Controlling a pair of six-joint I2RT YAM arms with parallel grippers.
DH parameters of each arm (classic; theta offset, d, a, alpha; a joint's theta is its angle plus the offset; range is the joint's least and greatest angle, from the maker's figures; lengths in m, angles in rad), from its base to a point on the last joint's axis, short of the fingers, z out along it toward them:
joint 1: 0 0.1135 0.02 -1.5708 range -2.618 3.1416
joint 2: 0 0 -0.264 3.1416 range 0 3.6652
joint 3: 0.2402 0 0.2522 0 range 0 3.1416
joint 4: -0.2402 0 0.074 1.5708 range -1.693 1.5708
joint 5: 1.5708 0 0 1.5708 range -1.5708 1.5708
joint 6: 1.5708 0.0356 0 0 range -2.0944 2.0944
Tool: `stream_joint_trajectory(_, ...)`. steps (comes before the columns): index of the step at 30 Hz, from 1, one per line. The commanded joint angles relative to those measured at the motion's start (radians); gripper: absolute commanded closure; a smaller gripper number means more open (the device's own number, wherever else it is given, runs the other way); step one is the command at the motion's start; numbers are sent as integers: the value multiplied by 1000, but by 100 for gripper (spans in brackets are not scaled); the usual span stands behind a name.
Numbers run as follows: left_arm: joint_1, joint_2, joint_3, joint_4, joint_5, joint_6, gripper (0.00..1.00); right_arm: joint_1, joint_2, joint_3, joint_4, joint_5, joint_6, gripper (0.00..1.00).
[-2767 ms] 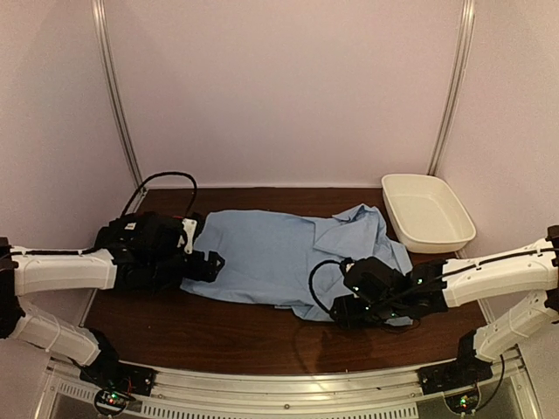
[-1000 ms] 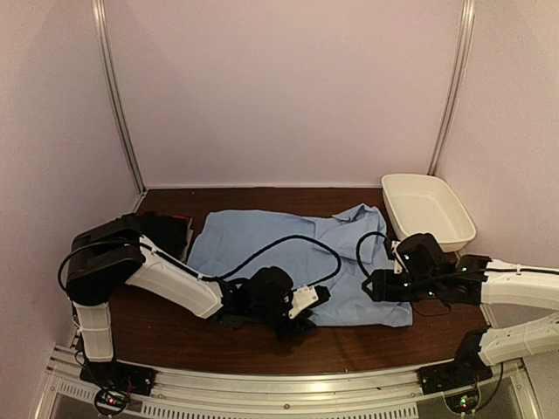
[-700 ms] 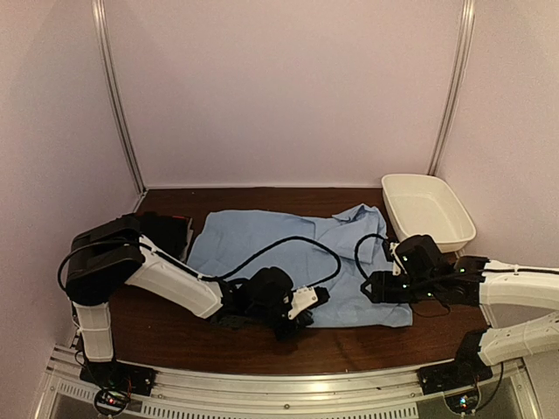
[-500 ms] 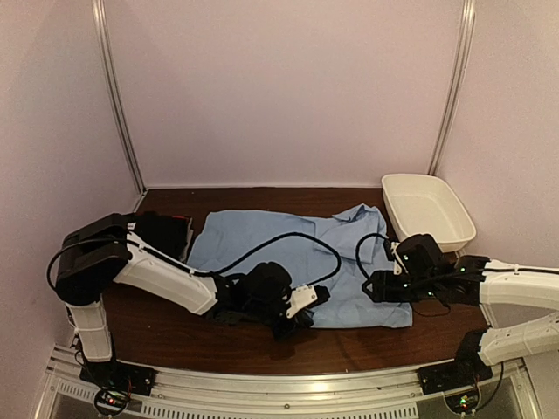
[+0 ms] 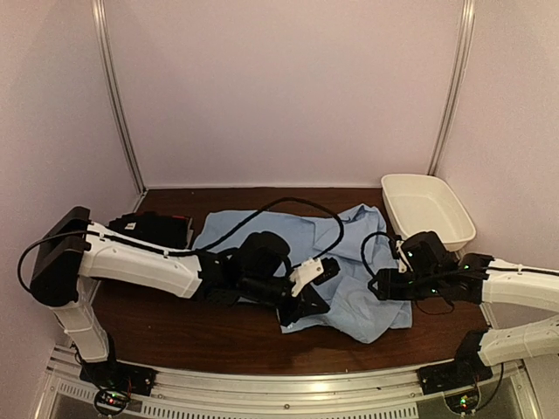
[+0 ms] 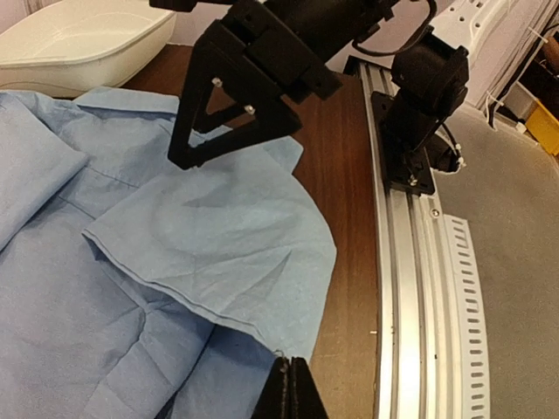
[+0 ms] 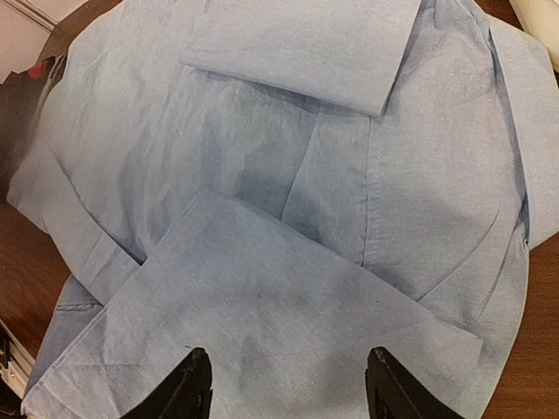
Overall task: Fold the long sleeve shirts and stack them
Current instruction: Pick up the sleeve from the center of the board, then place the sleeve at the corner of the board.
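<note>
One light blue shirt (image 5: 236,234) lies spread across the middle of the brown table (image 5: 201,336), collar end toward the white tub (image 5: 428,209) at the far right. A sleeve is folded flat over its back. The near edge toward the right is bunched and partly raised off the wood.

The left gripper (image 6: 288,388) reaches across to that near edge. In its wrist view the jaws are pressed together with the hem running right into their tips, so it seems to be pinching the cloth there. The right gripper (image 7: 288,393) hangs low over the shoulder end with its jaws spread wide, both fingers above the fabric and gripping nothing.

This shirt looks thin, light and limp. It should drape and sag from any single pinch and hold no shape of its own, and it will probably slide easily on the smooth wood. Nothing about it is fragile, so a firm pinch does no harm. The best holds are along the hem or a side seam, where doubled layers give the fingers something to bite. Two pinches set well apart on one edge would likely carry the fold over straight. A single pinch risks dragging the whole piece sideways and wrinkling the folded sleeve.
</note>
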Motion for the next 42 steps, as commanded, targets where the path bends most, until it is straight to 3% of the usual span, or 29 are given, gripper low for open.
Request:
stream_joint_trajectory(1, -1, -19, 84, -28, 88, -60, 100, -16, -37, 36, -40, 20, -23, 39)
stream_joint_trajectory(12, 78, 50, 286, -227, -29, -178, 100, -27, -104, 3, -60, 17, -8, 38)
stream_joint_trajectory(23, 259, 242, 403, -147, 146, -354, 100, -31, -209, 4, -125, 39, 11, 37)
stream_joint_trajectory(31, 295, 400, 538, -91, 213, -449, 100, -31, -242, -41, -75, -22, 37, 37)
stream_joint_trajectory(42, 312, 456, 605, -59, 243, -496, 100, -29, -201, -140, 96, -58, 122, 33)
